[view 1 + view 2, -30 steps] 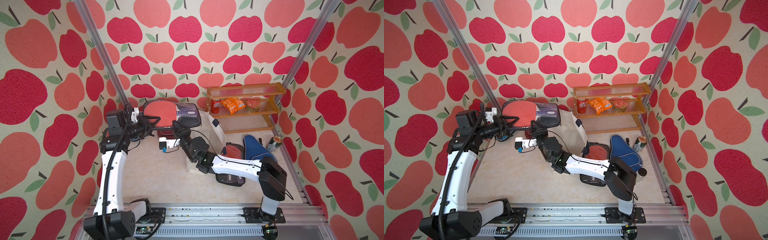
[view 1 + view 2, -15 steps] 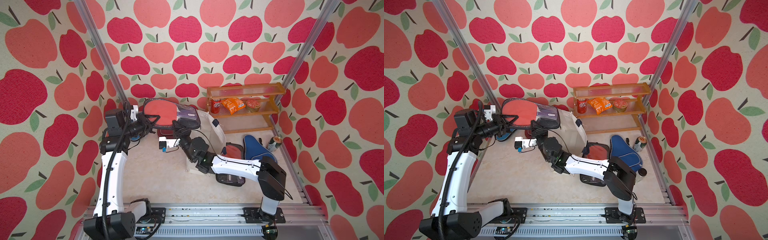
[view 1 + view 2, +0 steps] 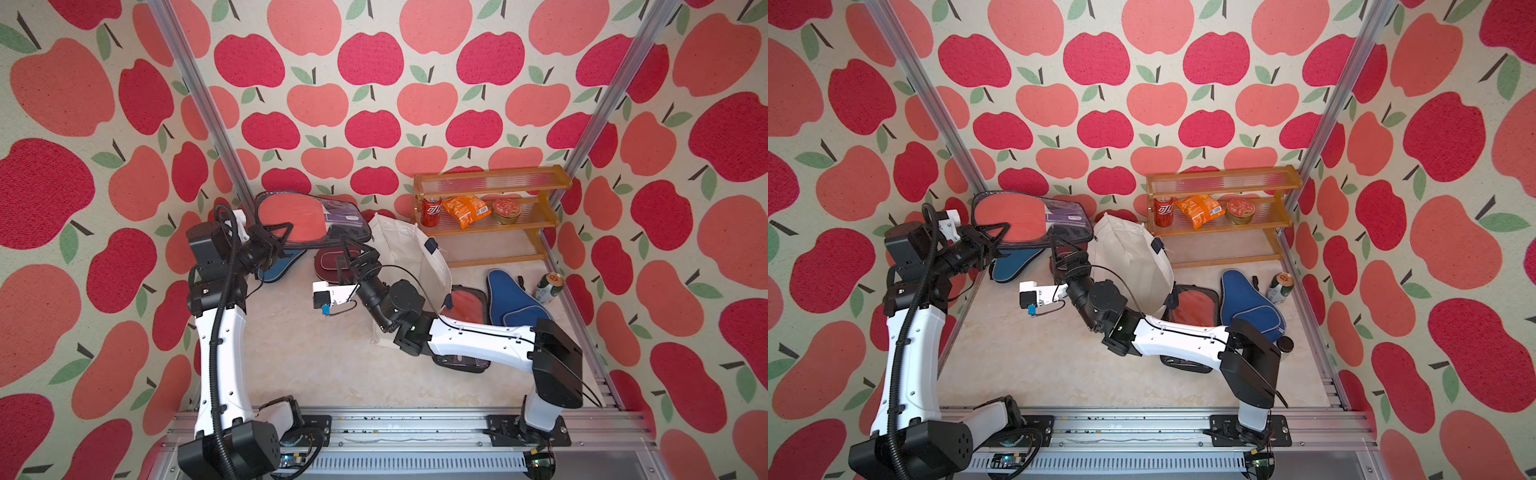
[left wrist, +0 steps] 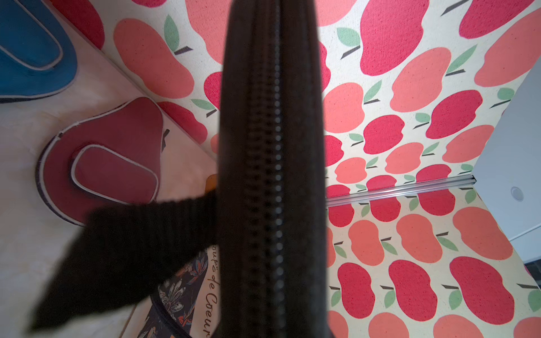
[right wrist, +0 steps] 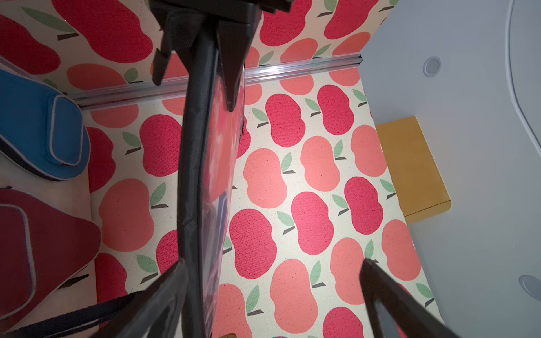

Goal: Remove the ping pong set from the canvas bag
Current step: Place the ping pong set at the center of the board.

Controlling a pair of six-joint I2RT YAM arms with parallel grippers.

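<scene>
Currently I find left claw (image 3: 286,232) clamped on the clear pouch (image 3: 309,216), ten o'clock of the canvas bag (image 3: 401,245); right claw (image 3: 353,246) gapes open.

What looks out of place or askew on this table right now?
The clear red-paddle pouch hangs in the air at the back left, pinched at its edge by the left tool; the right tool stands open close by. The canvas bag sags crooked rather than standing square.

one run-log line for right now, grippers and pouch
left gripper: shut on clear pouch, held aloft | right gripper: open at pouch edge | canvas bag: standing | maroon case: out of bag, lying flat
</scene>
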